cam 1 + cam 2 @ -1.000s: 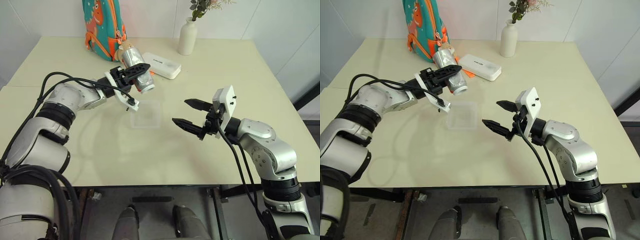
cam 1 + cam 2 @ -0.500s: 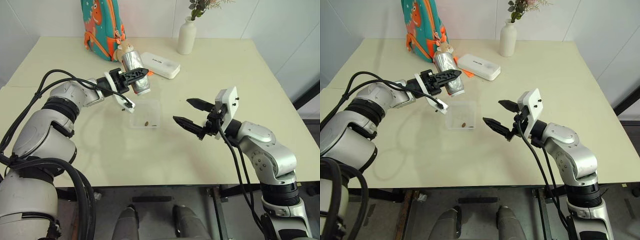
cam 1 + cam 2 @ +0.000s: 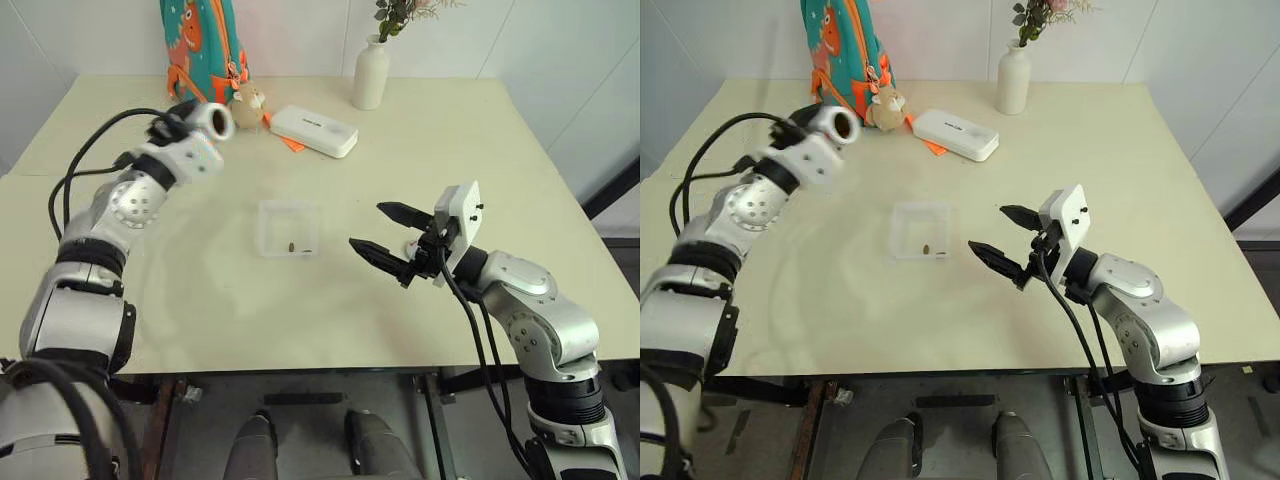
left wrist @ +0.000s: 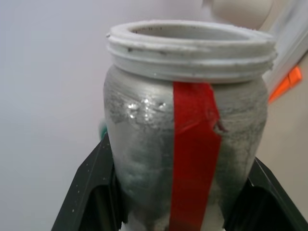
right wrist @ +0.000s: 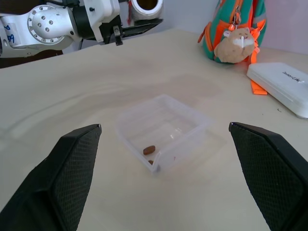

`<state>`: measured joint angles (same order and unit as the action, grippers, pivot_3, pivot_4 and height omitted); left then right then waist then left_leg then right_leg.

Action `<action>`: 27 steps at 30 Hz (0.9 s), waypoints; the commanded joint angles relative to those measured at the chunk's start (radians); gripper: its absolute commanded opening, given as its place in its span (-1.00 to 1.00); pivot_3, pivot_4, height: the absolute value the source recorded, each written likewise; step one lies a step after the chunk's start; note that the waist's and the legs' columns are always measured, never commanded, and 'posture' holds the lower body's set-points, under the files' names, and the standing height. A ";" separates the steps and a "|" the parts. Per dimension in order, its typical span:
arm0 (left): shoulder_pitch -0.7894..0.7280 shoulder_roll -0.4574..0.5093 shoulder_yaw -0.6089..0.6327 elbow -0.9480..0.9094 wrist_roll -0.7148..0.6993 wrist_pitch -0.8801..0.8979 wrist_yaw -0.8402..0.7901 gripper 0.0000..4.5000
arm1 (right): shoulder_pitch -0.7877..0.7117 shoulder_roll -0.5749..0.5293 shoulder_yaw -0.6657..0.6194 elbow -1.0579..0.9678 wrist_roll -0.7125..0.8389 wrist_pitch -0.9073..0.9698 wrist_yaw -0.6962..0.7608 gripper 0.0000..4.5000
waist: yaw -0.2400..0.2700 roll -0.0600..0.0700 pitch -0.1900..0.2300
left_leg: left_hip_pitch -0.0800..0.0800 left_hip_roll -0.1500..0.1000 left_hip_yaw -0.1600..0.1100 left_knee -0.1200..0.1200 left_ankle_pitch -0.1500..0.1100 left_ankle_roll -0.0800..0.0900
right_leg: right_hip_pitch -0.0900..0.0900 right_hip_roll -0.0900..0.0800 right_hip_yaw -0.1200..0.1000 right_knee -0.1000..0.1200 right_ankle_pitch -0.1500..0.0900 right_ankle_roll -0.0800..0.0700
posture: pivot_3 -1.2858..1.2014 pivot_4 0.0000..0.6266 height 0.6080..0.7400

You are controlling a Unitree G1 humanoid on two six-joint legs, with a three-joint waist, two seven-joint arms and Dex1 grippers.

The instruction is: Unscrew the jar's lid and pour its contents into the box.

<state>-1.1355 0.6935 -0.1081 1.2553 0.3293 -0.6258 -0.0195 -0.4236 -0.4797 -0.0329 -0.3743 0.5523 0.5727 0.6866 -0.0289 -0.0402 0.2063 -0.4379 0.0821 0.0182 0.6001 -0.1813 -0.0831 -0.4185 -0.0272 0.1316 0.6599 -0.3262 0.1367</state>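
My left gripper is shut on the jar, a silvery jar with a red tape stripe. It is held up over the table's far left, its open mouth uncovered. The lid is partly in view on the table, behind my right gripper. The box, clear and shallow, rests mid-table with the contents, two small brownish bits, lying inside it. My right gripper hovers open just right of the box, with nothing between its fingers.
A teal and orange backpack with a plush toy stands at the back. A white oblong case and a white vase with flowers are behind the box. The table's front edge runs below my right arm.
My left arm tipped the jar over the box and two brown bits dropped in. It then swung left and rolled the jar back. The right gripper stayed put.
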 commanded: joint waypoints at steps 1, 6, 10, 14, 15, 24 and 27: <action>0.027 -0.001 0.257 -0.016 -0.313 0.301 -0.237 -0.12 | -0.009 -0.024 0.014 -0.019 -0.022 -0.051 0.039 0.99 | -0.003 0.000 0.000 | 0.000 0.000 0.000 0.001 0.000 0.000 | 0.000 0.000 0.000 0.001 0.000 0.000 | 0.03 -0.52 1.00; 0.153 0.006 0.415 -0.097 -0.474 0.408 -0.338 -0.12 | -0.019 -0.049 0.048 0.013 -0.063 -0.097 0.085 0.99 | -0.002 0.000 0.000 | 0.001 0.000 -0.002 0.004 0.000 0.001 | 0.003 0.000 0.000 0.002 0.000 0.000 | 0.03 -0.52 1.00; 0.266 0.008 0.449 -0.144 -0.506 0.345 -0.389 -0.12 | -0.021 -0.048 0.058 0.022 -0.077 -0.114 0.098 0.99 | 0.000 0.000 0.000 | 0.001 0.000 -0.003 0.006 0.000 0.001 | 0.004 0.000 -0.001 0.002 0.000 0.000 | 0.03 -0.52 1.00; 0.325 -0.001 0.493 -0.156 -0.547 0.338 -0.398 -0.12 | -0.013 -0.051 0.063 0.017 -0.093 -0.123 0.105 0.99 | 0.001 -0.001 -0.001 | 0.001 0.000 -0.003 0.009 -0.001 0.001 | 0.005 0.001 -0.001 0.003 0.001 0.000 | 0.03 -0.52 1.00; 0.341 -0.003 0.501 -0.161 -0.555 0.333 -0.403 -0.12 | -0.010 -0.051 0.061 0.014 -0.093 -0.122 0.106 0.99 | 0.001 -0.001 -0.001 | 0.001 0.000 -0.003 0.009 -0.001 0.001 | 0.005 0.001 -0.001 0.003 0.001 0.000 | 0.03 -0.52 1.00; 0.408 -0.030 0.527 -0.219 -0.604 0.322 -0.475 0.70 | -0.015 -0.049 0.061 0.023 -0.101 -0.125 0.117 1.00 | 0.001 -0.001 -0.001 | 0.002 0.000 -0.003 0.010 -0.001 0.002 | 0.006 0.001 -0.001 0.002 0.002 -0.001 | 0.03 -0.52 1.00; 0.429 -0.028 0.525 -0.238 -0.596 0.317 -0.464 1.00 | -0.023 -0.046 0.061 0.029 -0.100 -0.128 0.121 1.00 | -0.003 -0.001 -0.001 | 0.002 0.000 -0.003 0.010 -0.001 0.002 | 0.005 0.001 -0.001 0.002 0.002 -0.001 | 0.03 -0.52 1.00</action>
<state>-0.7175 0.6537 0.3975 1.0581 -0.2515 -0.2863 -0.4892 -0.4280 -0.5211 0.0363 -0.3332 0.4486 0.4641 0.7998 -0.0317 -0.0417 0.2052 -0.4361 0.0825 0.0151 0.6100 -0.1822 -0.0812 -0.4131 -0.0267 0.1309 0.6618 -0.3241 0.1362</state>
